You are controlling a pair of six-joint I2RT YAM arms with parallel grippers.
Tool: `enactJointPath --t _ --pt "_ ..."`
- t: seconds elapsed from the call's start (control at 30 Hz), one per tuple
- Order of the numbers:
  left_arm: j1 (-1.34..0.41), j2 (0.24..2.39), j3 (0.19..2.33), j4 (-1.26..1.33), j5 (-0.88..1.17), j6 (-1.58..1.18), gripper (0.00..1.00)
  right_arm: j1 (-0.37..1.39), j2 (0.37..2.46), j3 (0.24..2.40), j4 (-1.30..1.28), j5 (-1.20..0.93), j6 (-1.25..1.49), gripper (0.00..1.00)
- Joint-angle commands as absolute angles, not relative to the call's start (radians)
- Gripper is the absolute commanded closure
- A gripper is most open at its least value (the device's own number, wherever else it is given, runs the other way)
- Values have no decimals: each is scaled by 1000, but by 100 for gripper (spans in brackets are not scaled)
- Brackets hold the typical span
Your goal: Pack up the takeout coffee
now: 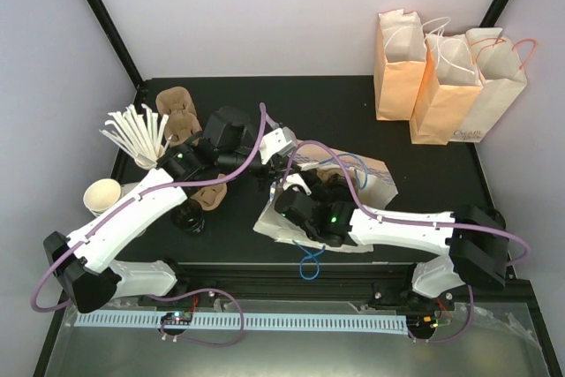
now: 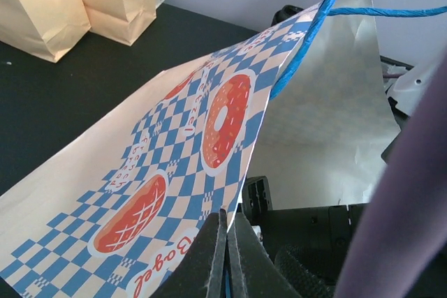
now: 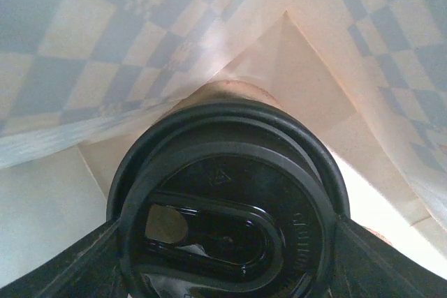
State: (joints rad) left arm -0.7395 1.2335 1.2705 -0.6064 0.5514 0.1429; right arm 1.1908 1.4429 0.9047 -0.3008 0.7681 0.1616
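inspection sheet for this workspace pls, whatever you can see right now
surface: black table, carrying the bag and clutter
job's things: takeout coffee, black lid on, inside the checked paper bag standing on the table
clutter: pulp cup carriers, white sticks, cream cup, small black round item
grippers: left gripper shut on the bag's edge; right gripper shut on the coffee
cables: purple cable beside the left wrist; blue bag handle
surroundings: three plain paper bags upright, far right; pale walls

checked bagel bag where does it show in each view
top external: checked bag, centre, between the arms.
left wrist: fills the middle, edge pinched in left claw.
right wrist: its inside surrounds the black-lidded cup.
shared landmark: plain paper bags, top external and left wrist.
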Motion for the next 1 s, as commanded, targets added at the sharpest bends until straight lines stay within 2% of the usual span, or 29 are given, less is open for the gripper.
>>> enactJointPath --t 0.0,0.33,0.57,0.7,0.97 --pt "-750 1243 1339 -611 616 134 98 1179 1491 912 -302 768 130 55" --pt "-716 1274 1396 -664 617 52 98 1178 1570 964 -328 865 95 55" --pt "-652 1457 1524 -772 795 -142 98 1034 1556 1070 -450 508 137 53" --pt "-622 1556 1638 -877 789 -170 98 942 1591 1129 -503 367 131 53" --pt "-526 1669 1722 -642 747 -281 95 851 1792 1356 -731 284 140 53"
